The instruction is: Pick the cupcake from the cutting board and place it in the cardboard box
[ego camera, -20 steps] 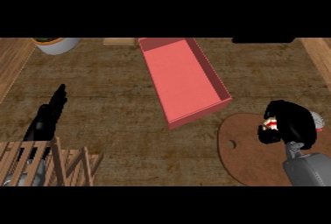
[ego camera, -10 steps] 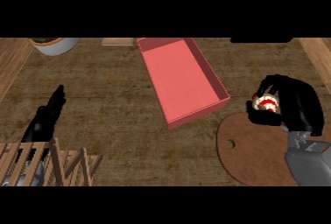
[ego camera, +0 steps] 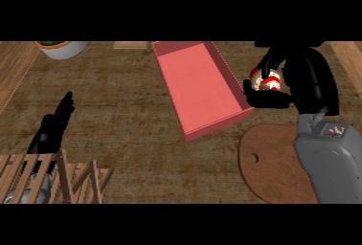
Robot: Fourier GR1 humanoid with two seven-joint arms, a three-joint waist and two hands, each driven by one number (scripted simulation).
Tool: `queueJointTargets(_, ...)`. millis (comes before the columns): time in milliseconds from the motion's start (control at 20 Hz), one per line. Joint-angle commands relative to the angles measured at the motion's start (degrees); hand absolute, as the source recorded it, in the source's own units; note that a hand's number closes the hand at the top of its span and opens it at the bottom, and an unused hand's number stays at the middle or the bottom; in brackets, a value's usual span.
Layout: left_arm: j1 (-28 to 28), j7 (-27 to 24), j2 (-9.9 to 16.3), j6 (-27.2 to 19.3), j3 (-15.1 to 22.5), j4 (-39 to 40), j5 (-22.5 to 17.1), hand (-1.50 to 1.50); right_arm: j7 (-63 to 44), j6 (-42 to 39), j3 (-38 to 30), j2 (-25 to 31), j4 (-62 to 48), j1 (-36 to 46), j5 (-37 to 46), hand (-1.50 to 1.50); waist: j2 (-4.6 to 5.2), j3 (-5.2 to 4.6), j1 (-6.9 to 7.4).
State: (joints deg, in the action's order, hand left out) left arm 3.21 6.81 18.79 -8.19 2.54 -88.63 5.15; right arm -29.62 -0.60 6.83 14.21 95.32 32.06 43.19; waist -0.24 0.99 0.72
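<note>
The cupcake [ego camera: 266, 80] sits inside our right hand [ego camera: 297, 81], whose fingers [ego camera: 270, 99] are curled round it, grasping it from the side. It is lifted clear of the round wooden cutting board [ego camera: 272, 165] and hangs just beside the right wall of the cardboard box [ego camera: 201, 88], outside it. The box's pink floor lies to the left of the cupcake, and its long axis runs away from us with a slight tilt, so we judge the coming move to be a short carry leftward over that wall. Our right hand is much the nearer to the box. Compared with half a second ago, the hand has risen further and come closer to the box. Our left hand [ego camera: 55, 125] rests well left of the box, fingers straight, partly beneath a wooden rack [ego camera: 53, 179].
</note>
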Motion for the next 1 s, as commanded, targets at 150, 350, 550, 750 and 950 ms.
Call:
queueJointTargets(150,-3.1,1.2,-1.4,0.0,0.5,-2.4,-0.6,0.0,-6.5,-2.7,-1.5,-4.3,-10.5,16.3,1.4,1.5,0.25,-1.03,0.64)
queueJointTargets(350,-4.6,-2.0,-0.7,1.3,0.4,-1.2,-0.7,0.0,-0.4,2.9,-3.4,-5.7,-26.5,20.8,3.0,1.5,0.69,-1.02,1.64)
queueJointTargets(550,-0.4,-0.2,-3.4,-0.4,1.4,0.6,0.4,0.0,-1.2,4.3,-3.3,-9.9,-35.7,27.1,3.9,1.5,0.68,-1.02,1.03)
queueJointTargets(750,-2.5,-1.8,-3.3,-0.6,2.1,0.6,1.0,0.0,3.9,7.2,-6.4,-9.3,-47.5,29.9,3.1,1.5,0.97,-1.02,1.78)
queueJointTargets(950,-0.4,-0.5,-2.0,0.7,1.1,1.2,-0.2,0.0,4.2,11.4,-6.4,-12.6,-58.3,33.1,5.3,1.5,1.33,-1.03,2.62)
